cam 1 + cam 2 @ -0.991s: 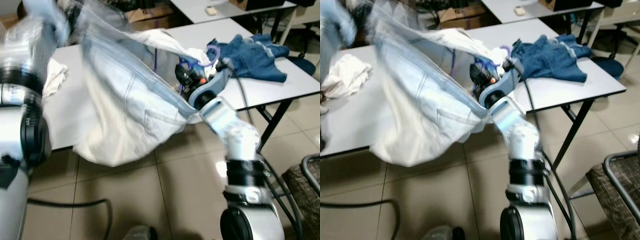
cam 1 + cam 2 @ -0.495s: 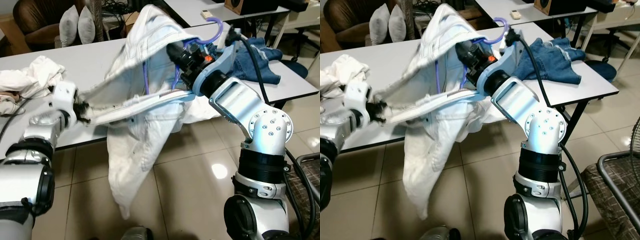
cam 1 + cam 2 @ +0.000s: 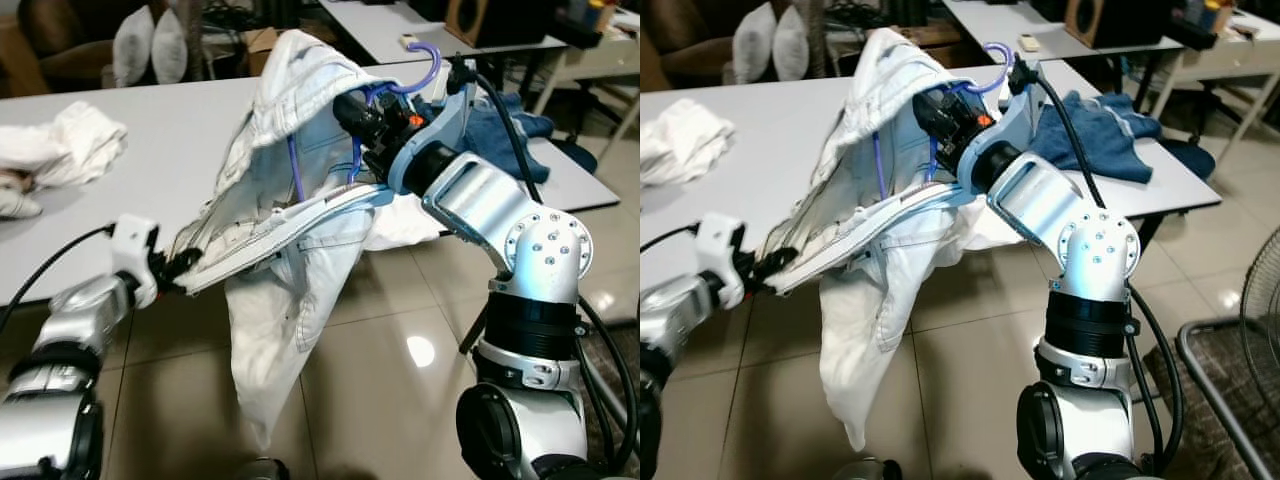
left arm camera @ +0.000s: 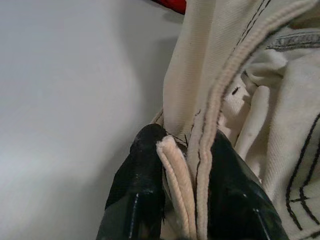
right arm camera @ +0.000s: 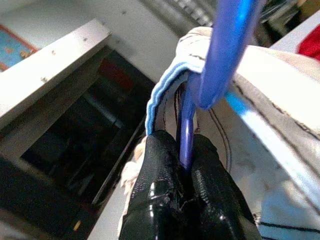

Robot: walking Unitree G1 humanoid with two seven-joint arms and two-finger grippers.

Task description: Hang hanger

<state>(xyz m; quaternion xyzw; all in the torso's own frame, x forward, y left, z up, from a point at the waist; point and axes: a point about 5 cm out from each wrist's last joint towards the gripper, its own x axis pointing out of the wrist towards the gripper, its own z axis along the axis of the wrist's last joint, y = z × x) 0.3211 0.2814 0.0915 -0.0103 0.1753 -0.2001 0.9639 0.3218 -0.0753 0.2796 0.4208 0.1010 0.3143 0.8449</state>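
Observation:
A white denim garment (image 3: pixel 290 240) hangs over a purple-blue plastic hanger (image 3: pixel 425 70), held up in front of the white table (image 3: pixel 180 140). My right gripper (image 5: pixel 182 167) is shut on the hanger's blue bar, with the hook curving above my wrist. The garment's seamed edge stretches down to my left gripper (image 3: pixel 172 268), which is shut on that hem (image 4: pixel 192 165) near the table's front edge. A long end of the cloth dangles toward the floor.
A crumpled white cloth (image 3: pixel 60 150) lies at the table's left, and blue jeans (image 3: pixel 1090 130) lie at its right end behind my right arm. More tables stand behind. A chair frame (image 3: pixel 1230 400) is at the lower right. The tiled floor (image 3: pixel 380 350) lies below.
The left gripper has pulled the garment's edge lower and closer to me, near the table edge. The right gripper holds the hanger in about the same place. The camera has shifted slightly.

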